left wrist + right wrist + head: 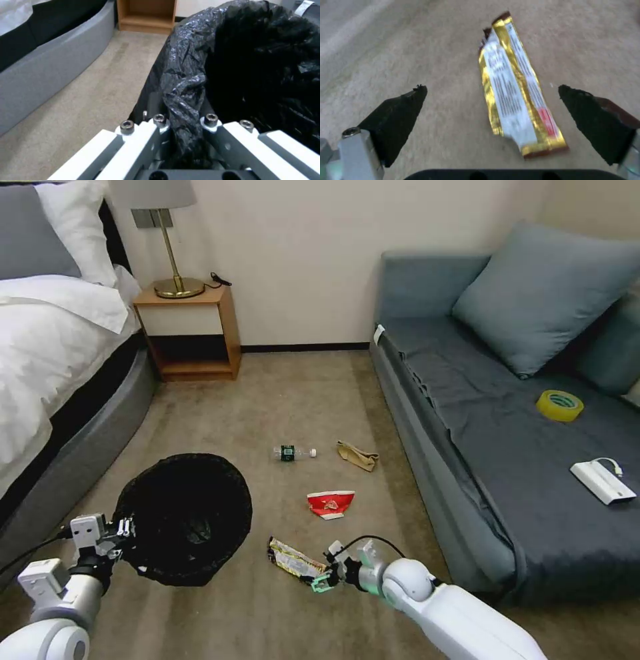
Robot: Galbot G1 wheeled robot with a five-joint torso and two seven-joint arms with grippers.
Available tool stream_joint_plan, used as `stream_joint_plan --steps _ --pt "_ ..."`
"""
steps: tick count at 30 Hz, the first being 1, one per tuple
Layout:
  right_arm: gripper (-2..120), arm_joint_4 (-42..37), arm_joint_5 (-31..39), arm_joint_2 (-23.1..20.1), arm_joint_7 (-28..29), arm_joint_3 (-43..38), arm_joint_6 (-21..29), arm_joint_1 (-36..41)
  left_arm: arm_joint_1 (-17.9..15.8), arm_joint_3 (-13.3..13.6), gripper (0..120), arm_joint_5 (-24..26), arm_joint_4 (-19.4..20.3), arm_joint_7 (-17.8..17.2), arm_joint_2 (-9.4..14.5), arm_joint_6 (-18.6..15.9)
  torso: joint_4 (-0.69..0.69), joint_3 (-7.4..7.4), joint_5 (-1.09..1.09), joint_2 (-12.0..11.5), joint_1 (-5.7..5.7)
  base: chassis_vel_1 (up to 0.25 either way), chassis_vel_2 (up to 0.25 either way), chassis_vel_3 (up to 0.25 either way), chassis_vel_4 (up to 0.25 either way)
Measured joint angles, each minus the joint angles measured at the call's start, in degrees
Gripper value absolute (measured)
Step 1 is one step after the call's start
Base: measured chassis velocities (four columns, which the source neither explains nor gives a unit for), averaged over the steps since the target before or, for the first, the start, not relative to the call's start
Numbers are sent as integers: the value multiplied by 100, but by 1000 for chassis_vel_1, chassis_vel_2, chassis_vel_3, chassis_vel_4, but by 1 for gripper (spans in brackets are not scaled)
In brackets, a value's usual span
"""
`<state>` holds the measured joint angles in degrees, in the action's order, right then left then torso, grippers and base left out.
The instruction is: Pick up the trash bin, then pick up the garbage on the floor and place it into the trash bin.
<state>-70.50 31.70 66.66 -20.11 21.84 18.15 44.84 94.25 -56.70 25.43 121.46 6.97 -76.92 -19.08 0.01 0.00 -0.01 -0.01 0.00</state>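
The trash bin (187, 517), lined with a crinkly black bag, is held at its near rim by my left gripper (127, 531), shut on the bag-covered rim (181, 110). Garbage lies on the carpet: a yellow-silver snack wrapper (293, 559), a red-and-white carton (330, 503), crumpled brown paper (357, 455) and a clear mini bottle (292, 453). My right gripper (321, 582) is open right at the wrapper's near end. In the right wrist view the wrapper (515, 90) lies flat between the two spread black fingers (401, 110).
A grey sofa (467, 447) runs along the right, with a yellow tape roll (559, 405) and a white box with a cable (602, 481) on it. A bed (53, 380) is at left, a wooden nightstand (190, 333) with a lamp behind. Open carpet lies between.
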Motion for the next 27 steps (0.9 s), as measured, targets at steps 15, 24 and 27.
stream_joint_plan --steps 15,24,27 --pt "100 2150 -474 836 -527 -34 -588 -605 64 -233 4 49 -46 131 55 111 -1 0 0 0 0 0 0 0 0" --pt "100 2555 -686 975 -627 -181 -777 -539 -46 -79 4 24 -134 135 70 127 -1 -1 1 1 0 0 0 0 0" --pt "100 2629 -768 1010 -639 -228 -829 -512 -62 -66 4 21 -165 133 77 133 -1 -2 1 2 -1 0 0 0 0"
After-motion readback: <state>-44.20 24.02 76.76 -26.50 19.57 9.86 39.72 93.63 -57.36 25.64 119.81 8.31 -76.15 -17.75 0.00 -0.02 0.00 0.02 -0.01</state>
